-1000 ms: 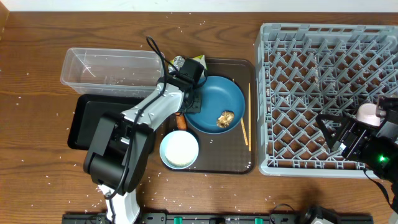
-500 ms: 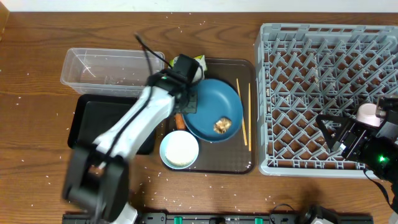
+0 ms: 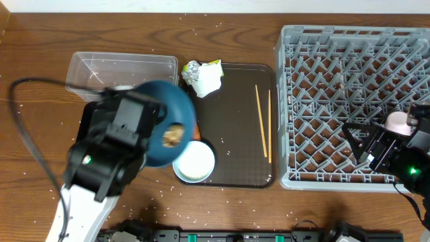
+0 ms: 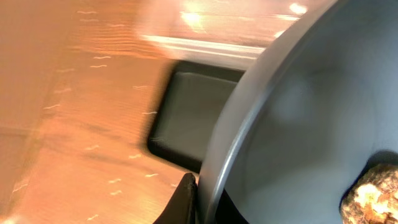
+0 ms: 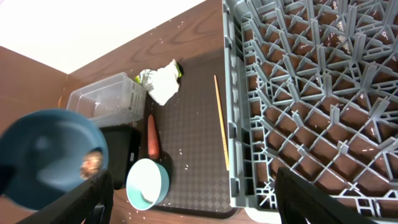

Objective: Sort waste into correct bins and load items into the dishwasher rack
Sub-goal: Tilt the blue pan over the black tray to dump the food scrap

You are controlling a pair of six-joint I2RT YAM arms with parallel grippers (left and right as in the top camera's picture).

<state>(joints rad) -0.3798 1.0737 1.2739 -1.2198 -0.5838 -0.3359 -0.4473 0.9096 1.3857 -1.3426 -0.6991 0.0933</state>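
Wooden table [image 3: 40, 60], blue plate [image 4: 311, 124], rim pinched between left fingers [image 4: 185, 199]

Wood-grain table [image 3: 40, 67] with a soft sheen — clear glossy plastic tub [image 3: 74, 77], matt black tray [image 4: 186, 118], grey plastic rack [image 3: 349, 40], smooth blue plate [image 3: 178, 107] — crinkled foil ball [image 3: 191, 69].

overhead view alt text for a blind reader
The left gripper holds a large dark blue round plate with a brown food scrap near a clear plastic tub. A light blue bowl and wooden chopsticks sit on a dark brown tray.
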